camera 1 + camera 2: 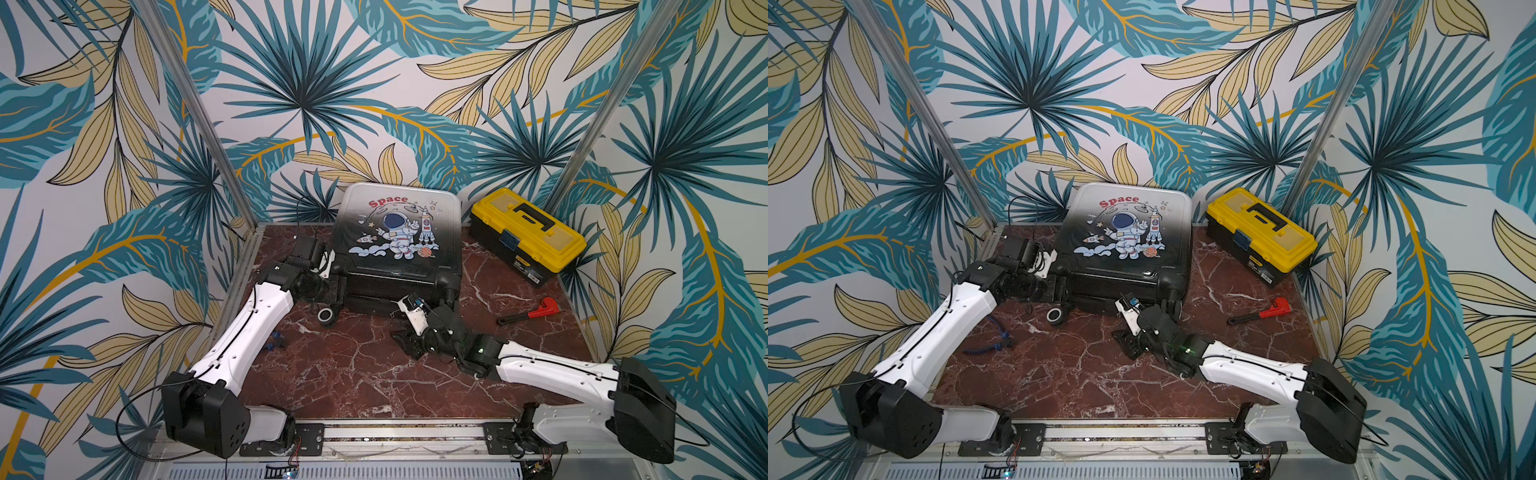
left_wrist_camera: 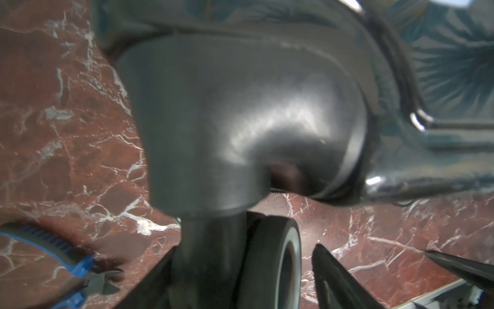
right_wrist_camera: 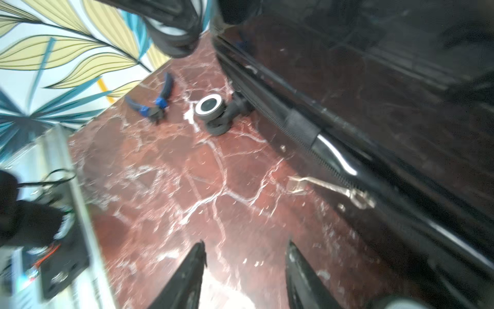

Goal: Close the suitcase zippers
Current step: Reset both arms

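The suitcase (image 1: 399,232) lay flat at the far middle of the bench (image 1: 332,374), astronaut side up, wheels toward the near edge. The left end effector (image 2: 246,247) stood wide open at its near-left corner, fingers either side of a wheel (image 1: 326,316) and its stem (too blurred to tell whether they touched). The right end effector (image 3: 246,242) was partly open and empty, low over the bench by the suitcase's near side, beside the zippers (image 3: 275,123). A silver pull (image 3: 320,186) lay out on the marble ahead of it. A yellow toolbox (image 1: 528,232) sat far right, a red wrench (image 1: 536,311) nearer, and blue pliers (image 1: 994,336) left.
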Tool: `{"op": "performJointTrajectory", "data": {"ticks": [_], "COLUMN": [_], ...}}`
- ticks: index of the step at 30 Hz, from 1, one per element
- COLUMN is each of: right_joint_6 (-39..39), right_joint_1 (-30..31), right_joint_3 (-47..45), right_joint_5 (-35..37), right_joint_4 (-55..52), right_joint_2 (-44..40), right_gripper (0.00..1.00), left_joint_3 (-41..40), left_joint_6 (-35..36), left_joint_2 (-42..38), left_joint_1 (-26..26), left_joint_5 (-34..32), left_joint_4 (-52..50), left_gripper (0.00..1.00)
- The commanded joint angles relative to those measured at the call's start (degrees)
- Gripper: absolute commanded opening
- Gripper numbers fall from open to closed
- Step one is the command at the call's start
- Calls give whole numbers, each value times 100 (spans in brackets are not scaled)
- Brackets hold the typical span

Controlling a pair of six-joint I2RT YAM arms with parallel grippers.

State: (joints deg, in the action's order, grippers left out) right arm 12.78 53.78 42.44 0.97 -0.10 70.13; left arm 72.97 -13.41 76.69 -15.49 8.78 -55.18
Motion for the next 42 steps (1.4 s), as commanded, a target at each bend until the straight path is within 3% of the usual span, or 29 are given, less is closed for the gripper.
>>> {"op": "performJointTrajectory", "data": {"ticks": [1, 5, 8, 12, 18, 25, 32, 36, 42], "right_joint_6": [-263, -612, -813, -1134, -1043, -419, -828, -1038, -1206], "right_joint_1": [-78, -445, -1132, -2032, -3559, -5284, -5406, -5406, -5411], "right_joint_3": [317, 735, 967, 1388, 1581, 765, -982, -1597, -1747], "right_joint_5": [-403, -534, -993, -1159, -1027, -878, -291, -122, 47], "right_joint_4": [-1785, -2586, -2731, -2732, -2295, -1346, 1165, 2600, 3328], "right_joint_2": [-503, -1083, -1430, -1684, -1612, -1499, -751, -176, 404], "right_gripper": [56, 62, 64, 68, 75, 78, 81, 82, 82], "left_joint_3": [51, 318, 569, 443, -677, -1707, -2896, -3176, -3268], "left_joint_6": [79, 138, 177, 205, -453, -970, -214, 136, 399], "left_joint_2": [-533, -961, -1132, -1190, -1013, -163, 320, 503, 624], "left_joint_1": [93, 326, 579, 893, 1578, 1628, 1619, 1614, 1619], "left_joint_5": [87, -144, -636, -2539, -2930, -3373, -3054, -2863, -2591], "left_joint_4": [1, -55, -38, 493, 2130, 3547, 5769, 6375, 6658], "left_gripper": [91, 100, 99, 100, 100, 100, 99, 99, 99]}}
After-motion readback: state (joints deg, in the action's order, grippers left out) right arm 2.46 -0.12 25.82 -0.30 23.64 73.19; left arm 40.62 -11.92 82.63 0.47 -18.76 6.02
